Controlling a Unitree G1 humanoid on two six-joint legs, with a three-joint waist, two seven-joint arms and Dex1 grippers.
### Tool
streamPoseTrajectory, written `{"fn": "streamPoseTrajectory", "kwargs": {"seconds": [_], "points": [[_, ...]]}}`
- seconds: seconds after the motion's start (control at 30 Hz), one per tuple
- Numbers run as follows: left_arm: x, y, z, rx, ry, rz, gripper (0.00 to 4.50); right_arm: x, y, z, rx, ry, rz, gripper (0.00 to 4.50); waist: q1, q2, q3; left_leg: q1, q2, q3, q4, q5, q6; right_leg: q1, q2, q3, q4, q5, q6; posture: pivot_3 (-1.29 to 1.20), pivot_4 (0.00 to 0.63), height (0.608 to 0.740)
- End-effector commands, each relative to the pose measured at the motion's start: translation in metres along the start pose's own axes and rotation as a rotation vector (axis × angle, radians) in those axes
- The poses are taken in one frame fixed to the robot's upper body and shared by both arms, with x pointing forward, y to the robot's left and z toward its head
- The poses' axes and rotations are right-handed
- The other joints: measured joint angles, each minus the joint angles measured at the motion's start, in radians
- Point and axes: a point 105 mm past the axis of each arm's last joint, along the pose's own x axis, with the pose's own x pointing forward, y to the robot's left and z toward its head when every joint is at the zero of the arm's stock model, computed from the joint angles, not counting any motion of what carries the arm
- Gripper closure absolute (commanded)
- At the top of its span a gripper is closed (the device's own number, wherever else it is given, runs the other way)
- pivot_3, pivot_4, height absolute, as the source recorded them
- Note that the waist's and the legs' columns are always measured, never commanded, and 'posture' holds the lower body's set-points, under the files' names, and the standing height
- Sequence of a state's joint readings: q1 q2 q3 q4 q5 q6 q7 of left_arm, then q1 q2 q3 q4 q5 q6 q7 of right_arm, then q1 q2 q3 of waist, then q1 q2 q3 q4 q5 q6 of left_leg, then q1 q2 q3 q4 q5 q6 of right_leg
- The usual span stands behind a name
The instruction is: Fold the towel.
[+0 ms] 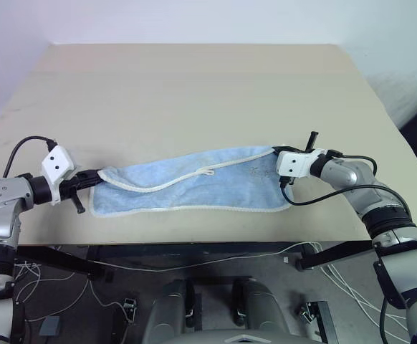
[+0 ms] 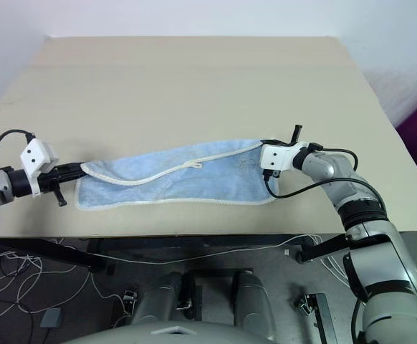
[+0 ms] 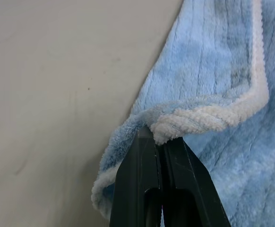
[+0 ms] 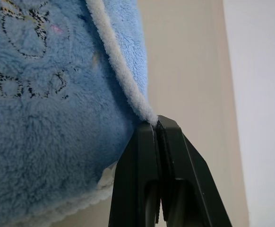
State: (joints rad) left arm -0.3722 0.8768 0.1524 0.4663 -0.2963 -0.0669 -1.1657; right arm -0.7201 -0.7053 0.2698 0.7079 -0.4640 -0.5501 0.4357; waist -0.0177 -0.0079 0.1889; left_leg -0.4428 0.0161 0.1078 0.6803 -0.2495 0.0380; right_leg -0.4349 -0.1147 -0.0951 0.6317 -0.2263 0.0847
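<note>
Towel (image 1: 194,183) lay stretched along the near edge of the table (image 1: 194,93), long side running left to right. Already doubled lengthwise by the look of it: a white-edged hem curved across the upper layer, and the small loop tag (image 1: 208,172) sat near the middle. Far part of the table bare.

Left gripper (image 3: 160,137) was clamped shut on the towel's left corner; in its wrist view the white edging bunched right at the fingertips. Right gripper (image 4: 156,124) was likewise pinched shut on the right corner, catching the thin white hem at its very tip. Both corners looked lifted slightly off the table, with the cloth sagging between them.

Judgement: the step in hand seemed to be a lengthwise fold or carry, taking both ends together toward the far side.

Notes on doing it well:
- The right pinch looked shallow, hem only. Lifting gently would be wise, since a sharp pull could slip the edge out.
- Keep both corners at even height so the layers don't skew.
- Carry both ends together in a lift, not a drag; terry would likely catch on itself and wrinkle.
- Keep the near edge from sliding off the table front.
- Line up the white edgings before letting go, then release low.
</note>
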Motion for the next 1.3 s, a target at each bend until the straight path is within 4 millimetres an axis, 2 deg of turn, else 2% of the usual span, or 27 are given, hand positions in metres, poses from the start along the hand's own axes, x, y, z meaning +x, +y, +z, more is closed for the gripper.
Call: {"fn": "streamPoseTrajectory", "kwargs": {"seconds": [0.03, 0.27, 0.53, 0.6, 0.67, 0.73, 0.8, 0.87, 0.93, 1.03, 1.13, 1.2, 1.3], "points": [[-0.006, 0.014, 0.020, -0.009, -0.086, 0.066, 4.50, -0.006, -0.029, 0.005, -0.038, -0.012, -0.090, 4.47, 0.000, 0.000, 0.000, 0.000, 0.000, 0.000, 0.000, 0.000, 0.000, 0.000, 0.000, 0.000, 0.000, 0.000, 0.000, 0.00, 0.150, 0.740], [-0.001, 0.042, 0.046, -0.123, -0.242, 0.204, 4.50, -0.011, -0.072, 0.008, -0.026, -0.015, -0.211, 4.47, 0.001, 0.000, 0.000, 0.000, 0.000, 0.000, 0.001, 0.000, 0.000, 0.000, 0.000, 0.000, 0.000, 0.000, 0.000, 0.00, 0.150, 0.740], [0.012, 0.097, 0.101, -0.213, -0.447, 0.399, 4.50, -0.015, -0.153, 0.009, -0.047, 0.036, -0.373, 4.47, 0.001, 0.000, 0.000, 0.000, -0.001, 0.000, 0.001, 0.001, 0.000, 0.001, 0.000, 0.000, 0.000, 0.000, 0.000, 0.00, 0.150, 0.740], [0.007, 0.116, 0.121, -0.220, -0.494, 0.478, 4.50, -0.025, -0.181, 0.014, -0.061, 0.037, -0.437, 4.47, 0.001, -0.001, 0.001, 0.000, -0.001, 0.000, 0.001, 0.001, 0.000, 0.001, 0.000, 0.000, 0.000, 0.000, 0.001, 0.00, 0.150, 0.740], [0.000, 0.128, 0.136, -0.204, -0.525, 0.530, 4.50, -0.033, -0.200, 0.019, -0.062, 0.028, -0.482, 4.47, -0.002, -0.001, 0.001, -0.001, -0.001, 0.000, 0.001, 0.001, 0.000, 0.000, 0.000, 0.000, 0.000, 0.000, 0.001, 0.00, 0.150, 0.740], [-0.009, 0.138, 0.147, -0.183, -0.545, 0.584, 4.50, -0.043, -0.216, 0.024, -0.057, 0.006, -0.519, 4.47, -0.003, -0.001, 0.001, 0.000, -0.001, 0.001, 0.000, 0.001, 0.000, 0.000, 0.000, 0.000, 0.000, 0.000, 0.001, 0.00, 0.150, 0.740], [-0.019, 0.144, 0.152, -0.189, -0.563, 0.611, 4.50, -0.051, -0.222, 0.029, -0.043, -0.031, -0.529, 4.47, -0.005, -0.001, 0.001, 0.000, -0.001, 0.002, 0.000, 0.001, 0.000, 0.001, 0.000, 0.000, 0.000, 0.000, 0.001, 0.00, 0.150, 0.740], [-0.026, 0.145, 0.152, -0.198, -0.573, 0.603, 4.50, -0.056, -0.221, 0.033, -0.012, -0.083, -0.508, 4.47, -0.008, -0.001, 0.001, 0.000, -0.001, 0.004, 0.000, 0.001, 0.000, 0.001, 0.000, 0.000, -0.001, -0.001, 0.002, 0.00, 0.150, 0.740], [-0.026, 0.133, 0.137, -0.186, -0.527, 0.523, 4.50, -0.059, -0.201, 0.035, 0.036, -0.158, -0.410, 4.47, -0.011, -0.001, 0.001, 0.000, -0.001, 0.004, 0.000, 0.001, 0.000, 0.001, 0.000, 0.000, -0.001, -0.001, 0.002, 0.00, 0.150, 0.740], [-0.023, 0.104, 0.107, -0.218, -0.457, 0.364, 4.50, -0.065, -0.157, 0.036, 0.124, -0.227, -0.228, 4.47, -0.013, 0.000, 0.001, 0.002, 0.000, 0.003, -0.001, 0.000, 0.000, 0.004, 0.001, 0.000, -0.001, -0.001, 0.002, 0.00, 0.150, 0.740], [-0.025, 0.068, 0.073, -0.274, -0.369, 0.228, 4.50, -0.074, -0.108, 0.033, 0.201, -0.222, -0.044, 4.47, -0.010, 0.000, 0.001, 0.001, 0.000, 0.000, 0.001, 0.000, 0.001, 0.004, 0.000, 0.000, 0.000, 0.000, 0.003, 0.00, 0.150, 0.740], [-0.033, 0.035, 0.042, -0.355, -0.278, 0.136, 4.50, -0.089, -0.072, 0.027, 0.283, -0.184, 0.096, 4.47, -0.005, 0.000, 0.001, 0.000, 0.000, 0.000, 0.002, 0.000, 0.001, 0.003, 0.000, 0.000, 0.000, 0.000, 0.003, 0.00, 0.150, 0.740], [-0.049, -0.002, 0.018, -0.442, -0.180, 0.050, 4.50, -0.108, -0.046, 0.029, 0.371, -0.153, 0.213, 4.47, -0.001, 0.000, 0.001, 0.000, 0.000, -0.001, 0.002, -0.001, 0.002, 0.002, -0.002, 0.001, -0.001, -0.001, 0.003, 0.00, 0.150, 0.740]]}}
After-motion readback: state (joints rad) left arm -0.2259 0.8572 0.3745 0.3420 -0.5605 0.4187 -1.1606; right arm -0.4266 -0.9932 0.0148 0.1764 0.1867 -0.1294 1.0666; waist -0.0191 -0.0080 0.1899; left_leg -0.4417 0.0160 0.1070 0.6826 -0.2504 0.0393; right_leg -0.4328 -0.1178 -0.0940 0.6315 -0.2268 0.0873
